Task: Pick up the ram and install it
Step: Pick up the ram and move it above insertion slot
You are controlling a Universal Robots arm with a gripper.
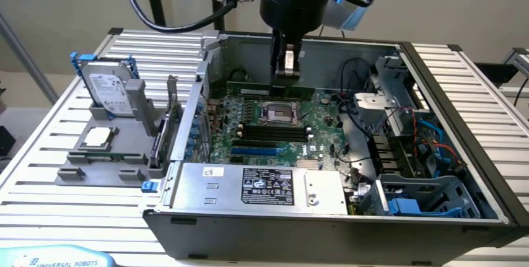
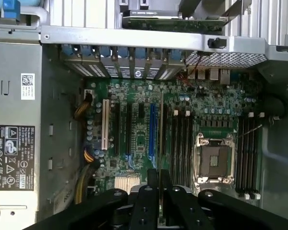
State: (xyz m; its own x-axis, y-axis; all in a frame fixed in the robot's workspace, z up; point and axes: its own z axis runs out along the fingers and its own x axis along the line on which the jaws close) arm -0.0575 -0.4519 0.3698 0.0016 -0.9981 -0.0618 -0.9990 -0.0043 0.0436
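My gripper [image 1: 287,76] hangs inside the open computer case, shut on the ram [image 1: 248,87]. The ram is a long thin green stick held level above the middle of the motherboard [image 1: 323,124]. It sits high up on the near side of the processor socket [image 1: 277,112] and clear of the black memory slots [image 1: 266,132]. In the wrist view the ram [image 2: 161,129] appears edge-on as a thin line running out from between the fingers [image 2: 152,184]. There it lies beside the black memory slots [image 2: 181,143] and the socket [image 2: 213,160].
The case walls [image 1: 450,93] ring the motherboard. A power supply [image 1: 256,186] fills the near side, and cables and a drive cage [image 1: 413,155] sit on the exterior view's right. Outside, on the exterior view's left, a grey stand [image 1: 99,161] carries a hard drive [image 1: 111,87], a processor chip [image 1: 98,135] and an upright expansion card [image 1: 171,118].
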